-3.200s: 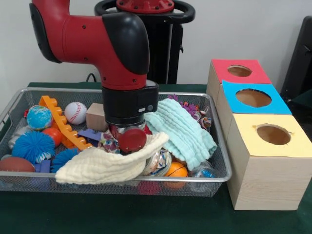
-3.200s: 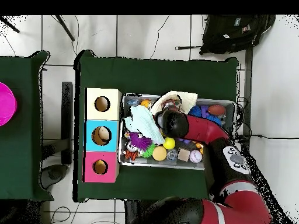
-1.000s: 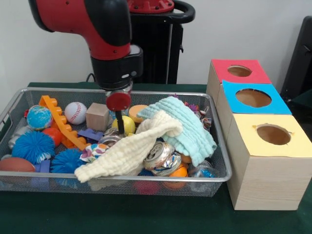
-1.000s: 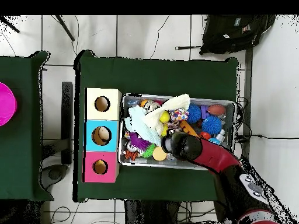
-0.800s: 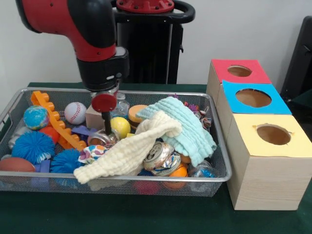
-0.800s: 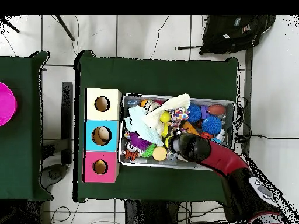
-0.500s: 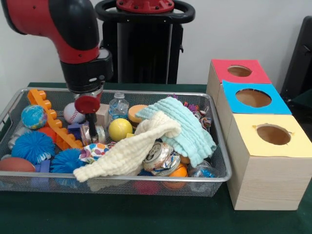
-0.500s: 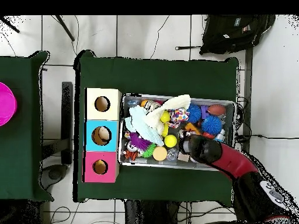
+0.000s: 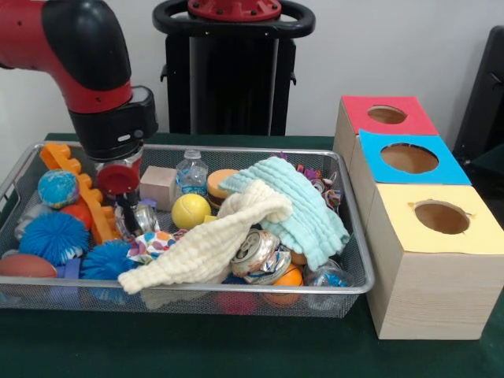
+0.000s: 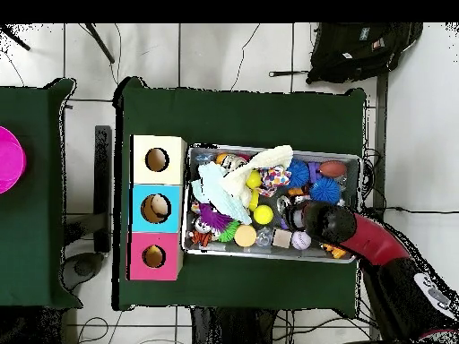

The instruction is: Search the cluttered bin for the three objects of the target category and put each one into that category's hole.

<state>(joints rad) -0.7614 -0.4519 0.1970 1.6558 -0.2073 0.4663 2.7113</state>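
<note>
My gripper (image 9: 128, 211) hangs low in the left part of the wire basket (image 9: 260, 150), shut on a crushed silver can (image 9: 145, 219) that stands upright against its black finger. A second crushed can (image 9: 256, 253) lies at the front under the edge of the cream cloth (image 9: 206, 244). A small water bottle (image 9: 190, 175) stands at the back. Three wooden boxes stand to the right of the basket, with a red-topped hole (image 9: 387, 115), a blue-topped hole (image 9: 409, 158) and a yellow-topped hole (image 9: 441, 217). In the overhead view my arm (image 10: 359, 237) covers the gripper.
A mint cloth (image 9: 298, 209) lies draped beside the cream one. Around the gripper are an orange toy strip (image 9: 85, 198), a globe ball (image 9: 59, 189), a blue spiky ball (image 9: 52, 236), a wooden block (image 9: 160, 185) and a yellow ball (image 9: 191, 210). A backpack (image 10: 359, 49) lies on the floor.
My gripper rose out of the cloths, moved toward the basket's left end and sank again. The silver can travelled left with it. The cream cloth has fallen into a loose diagonal fold.
</note>
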